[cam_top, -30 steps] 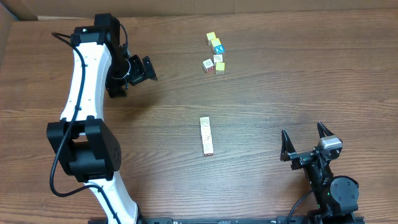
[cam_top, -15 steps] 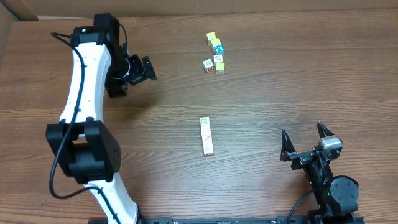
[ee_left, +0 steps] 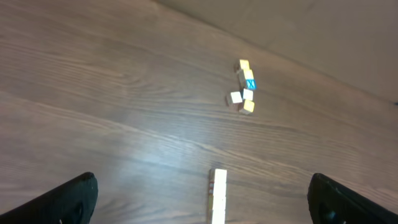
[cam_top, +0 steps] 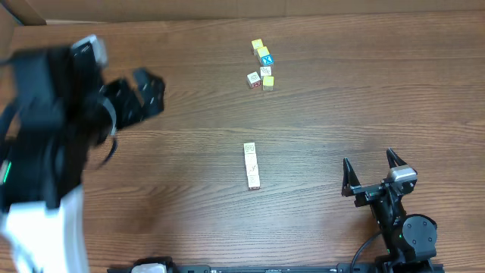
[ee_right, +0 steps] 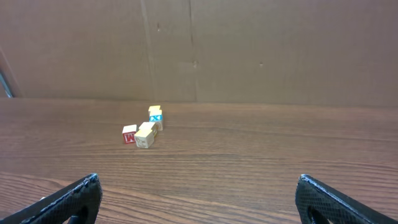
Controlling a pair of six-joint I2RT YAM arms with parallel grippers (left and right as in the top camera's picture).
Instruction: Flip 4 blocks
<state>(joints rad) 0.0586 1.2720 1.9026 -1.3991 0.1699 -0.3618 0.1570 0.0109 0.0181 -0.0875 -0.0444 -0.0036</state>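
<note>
A brown wood-grain table point(cam_top: 341, 98) fills the overhead view, with a cardboard wall behind it in the right wrist view. The 4 blocks point(cam_top: 251, 165) lie near the table's middle, touching end to end in 1 straight row with cream faces up.

The left gripper point(cam_top: 144, 95) is blurred at the far left, well apart from the row and holding nothing. Its fingers point(ee_left: 68, 199) are spread wide at the bottom corners of its own view. There the row sits low between them and runs off the bottom edge.

The right gripper point(cam_top: 369, 163) sits near the right front edge, jaws wide apart and empty, well apart from the row.

A cluster of 5 cubes point(cam_top: 262, 64), including a blue cube point(cam_top: 264, 58), lies farther back.
</note>
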